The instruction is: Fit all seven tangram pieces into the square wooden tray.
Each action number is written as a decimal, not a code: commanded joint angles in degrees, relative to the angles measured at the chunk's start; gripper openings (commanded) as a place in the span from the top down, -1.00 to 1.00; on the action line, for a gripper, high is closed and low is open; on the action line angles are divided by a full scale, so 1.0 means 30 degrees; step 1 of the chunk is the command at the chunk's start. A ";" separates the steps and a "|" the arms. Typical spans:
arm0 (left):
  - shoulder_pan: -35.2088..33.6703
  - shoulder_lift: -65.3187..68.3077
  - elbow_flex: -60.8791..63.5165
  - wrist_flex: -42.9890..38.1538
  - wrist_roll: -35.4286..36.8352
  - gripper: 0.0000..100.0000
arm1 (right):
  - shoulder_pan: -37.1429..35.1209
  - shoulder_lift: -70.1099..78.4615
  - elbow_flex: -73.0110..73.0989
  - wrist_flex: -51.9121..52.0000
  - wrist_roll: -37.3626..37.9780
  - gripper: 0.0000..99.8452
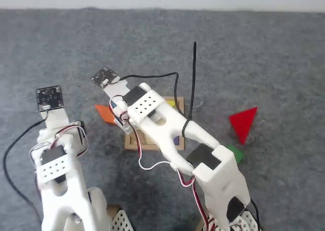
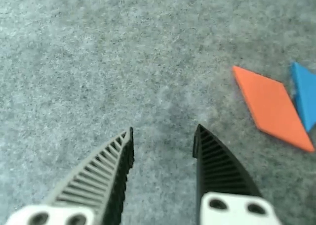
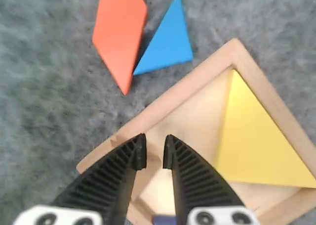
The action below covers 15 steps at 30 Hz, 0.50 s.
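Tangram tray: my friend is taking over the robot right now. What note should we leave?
Left gripper: open, empty, over bare grey mat.
Right gripper: barely open, empty, above the square wooden tray.
Done: yellow triangle lies in the tray.
To place: orange parallelogram and blue triangle beside the tray; red triangle and green piece farther off, on its other side.

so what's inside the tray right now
A yellow triangle lies in one corner of the tray, bare floor beside it, and a purple bit shows under the right gripper, which covers the rest.
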 commanded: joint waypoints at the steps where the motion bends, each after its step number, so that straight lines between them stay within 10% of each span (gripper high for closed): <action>1: -0.0088 -0.0615 -0.0718 -0.0469 0.0234 0.63 | -0.0190 -0.0366 -0.1055 0.1216 0.0996 0.85; 15: -0.0088 -0.0615 -0.0718 -0.0469 0.0234 0.63 | -0.1245 -0.1070 -0.1495 0.2974 0.5744 0.85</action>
